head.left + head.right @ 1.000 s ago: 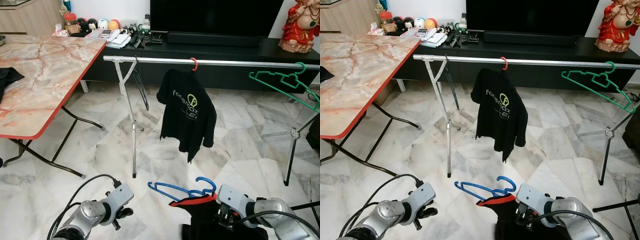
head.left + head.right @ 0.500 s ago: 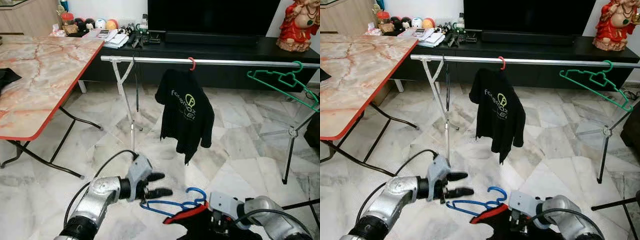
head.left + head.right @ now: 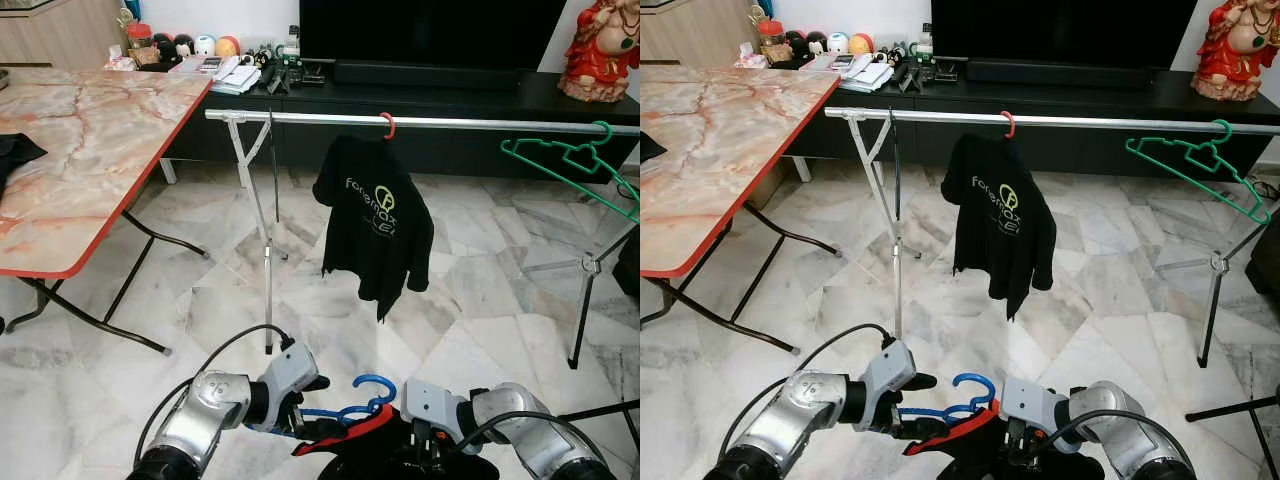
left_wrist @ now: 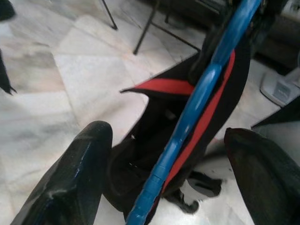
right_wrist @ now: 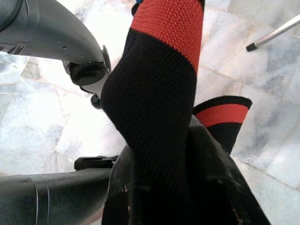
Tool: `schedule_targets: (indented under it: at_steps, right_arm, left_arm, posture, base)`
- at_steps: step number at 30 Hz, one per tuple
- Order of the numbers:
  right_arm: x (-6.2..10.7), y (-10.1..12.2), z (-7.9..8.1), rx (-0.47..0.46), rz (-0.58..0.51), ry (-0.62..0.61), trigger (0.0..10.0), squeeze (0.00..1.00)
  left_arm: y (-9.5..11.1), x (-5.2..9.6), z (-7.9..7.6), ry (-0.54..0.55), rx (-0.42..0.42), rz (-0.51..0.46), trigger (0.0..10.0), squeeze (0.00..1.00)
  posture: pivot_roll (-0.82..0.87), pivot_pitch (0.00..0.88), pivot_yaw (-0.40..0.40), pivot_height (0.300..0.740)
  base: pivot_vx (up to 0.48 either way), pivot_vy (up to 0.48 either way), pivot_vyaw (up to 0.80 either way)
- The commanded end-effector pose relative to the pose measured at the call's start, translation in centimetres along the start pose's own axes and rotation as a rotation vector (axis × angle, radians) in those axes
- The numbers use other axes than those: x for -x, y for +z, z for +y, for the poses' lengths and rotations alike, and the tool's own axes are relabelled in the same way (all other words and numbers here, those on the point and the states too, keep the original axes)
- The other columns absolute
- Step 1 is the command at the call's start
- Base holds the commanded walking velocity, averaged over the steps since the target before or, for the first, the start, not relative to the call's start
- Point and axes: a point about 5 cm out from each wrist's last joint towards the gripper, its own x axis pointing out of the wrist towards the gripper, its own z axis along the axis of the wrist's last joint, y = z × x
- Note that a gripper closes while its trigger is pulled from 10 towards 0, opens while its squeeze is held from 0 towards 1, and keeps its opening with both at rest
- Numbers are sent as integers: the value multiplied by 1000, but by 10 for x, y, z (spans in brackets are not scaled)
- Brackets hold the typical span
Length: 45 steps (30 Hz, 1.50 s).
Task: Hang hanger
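The blue hanger [image 3: 350, 410] sits low in front of the robot, between its two arms, with a black garment [image 5: 159, 117] trimmed in red draped on it. It is well short of the silver rail [image 3: 480, 124], where a black T-shirt [image 3: 377, 226] and an empty green hanger [image 3: 570, 165] already hang.

The left gripper [image 4: 164, 178] has its jaws wide, one finger [image 4: 75, 173] on each side of the hanger's blue bar without touching it. The right gripper [image 5: 159, 187] is pressed up into the black cloth; its fingers show on both sides of the fabric, which is pinched between them.

The hanger looks like thin, stiff, light plastic, probably smooth and apt to twist in a pinch. The garment is soft knit that will sag and swing, shifting the balance. A hold on the bar near the hook seems best, leaving the hook free for the rail.

The lower part of the garment is cut off at the frame edge, and how the cloth sits on the hanger's shoulders is hard to make out.
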Motion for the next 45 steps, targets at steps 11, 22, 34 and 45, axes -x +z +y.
schedule_targets:
  at_steps: [11,22,34,45]
  right_arm:
    - [0,16,2,75,-80,60,10000,0]
    - [0,19,7,98,-92,118,10000,0]
    - [-1,22,0,74,-99,65,10000,0]
    - [-2,22,0,64,-116,59,10000,0]
  left_arm:
    - [-2,-2,0,-34,-21,50,10000,0]
    - [-4,-3,0,-47,-9,60,0,0]
    - [-5,-3,-2,-88,-5,75,0,0]
    - [-6,-3,-4,-103,19,67,0,0]
  posture:
    - [52,123,-38,740]
    - [53,113,-35,740]
    - [58,105,-34,740]
    - [61,124,-39,740]
  base:
    - [0,0,0]
    - [0,0,0]
    - [0,0,0]
    - [0,0,0]
